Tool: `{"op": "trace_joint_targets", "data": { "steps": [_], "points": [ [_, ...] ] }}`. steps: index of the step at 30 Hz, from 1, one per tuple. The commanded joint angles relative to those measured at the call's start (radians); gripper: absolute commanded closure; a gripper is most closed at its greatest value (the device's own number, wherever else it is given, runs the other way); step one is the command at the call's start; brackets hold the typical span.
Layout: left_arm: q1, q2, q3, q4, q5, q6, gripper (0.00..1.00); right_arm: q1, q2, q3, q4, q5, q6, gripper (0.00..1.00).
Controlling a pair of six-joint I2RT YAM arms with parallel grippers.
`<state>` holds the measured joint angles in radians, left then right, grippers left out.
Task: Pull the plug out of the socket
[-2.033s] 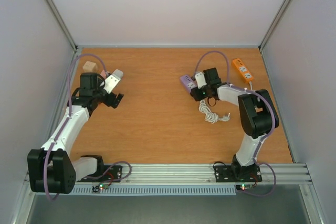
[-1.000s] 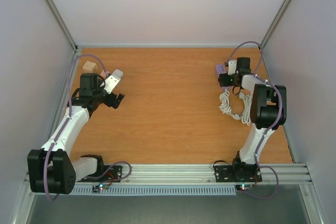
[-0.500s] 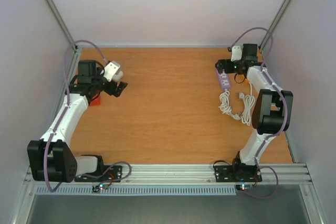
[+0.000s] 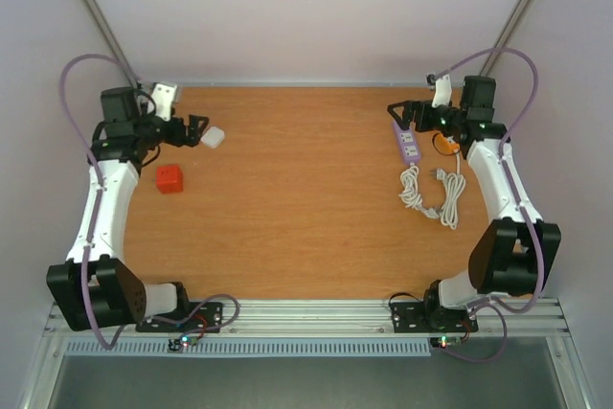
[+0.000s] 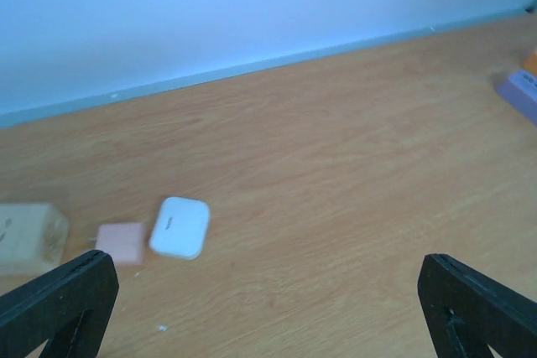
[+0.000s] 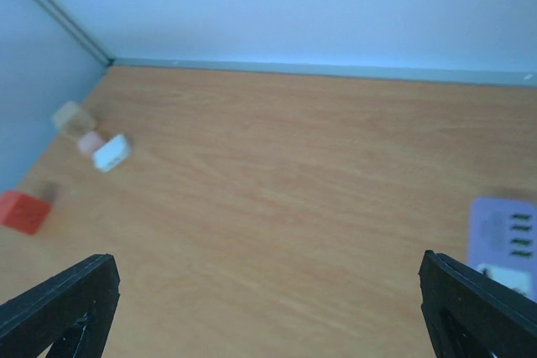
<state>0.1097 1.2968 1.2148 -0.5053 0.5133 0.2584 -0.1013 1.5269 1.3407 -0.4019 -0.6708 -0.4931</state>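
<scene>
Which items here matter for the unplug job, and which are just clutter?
Job:
- purple strip
- white cord

Clutter:
- red cube
- white case
- pink block
- beige block
- orange thing, partly hidden

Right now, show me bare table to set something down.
Bare: the wide middle of the table, between the red cube and the purple power strip, down to the near edge. Crowded: around the coiled white cable and by the white case far left.
</scene>
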Motion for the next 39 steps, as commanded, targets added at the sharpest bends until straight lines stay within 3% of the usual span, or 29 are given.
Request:
{"op": "trace_joint_targets", "data": {
  "steps": [1,7,14,23,39],
  "points": [
    [0.078,0.002,0.029,0.012,0.058,-0.143,0.0,-0.005,-0.106,-0.119,0.035,-0.161,0.117,0.02],
    [0.129,-0.044,-0.098,0.044,0.048,-0.136,0.0,-0.003,-0.244,-0.318,0.131,-0.223,0.185,0.02],
    [0.15,-0.098,-0.245,0.059,0.059,-0.091,0.0,-0.003,-0.335,-0.474,0.113,-0.209,0.116,0.01],
    [0.15,-0.202,-0.435,0.121,0.031,-0.042,0.0,-0.004,-0.402,-0.562,0.008,-0.172,0.006,0.01],
    [0.15,-0.25,-0.474,0.154,0.009,-0.066,0.0,-0.004,-0.426,-0.594,0.021,-0.186,0.021,0.01]
  ]
}}
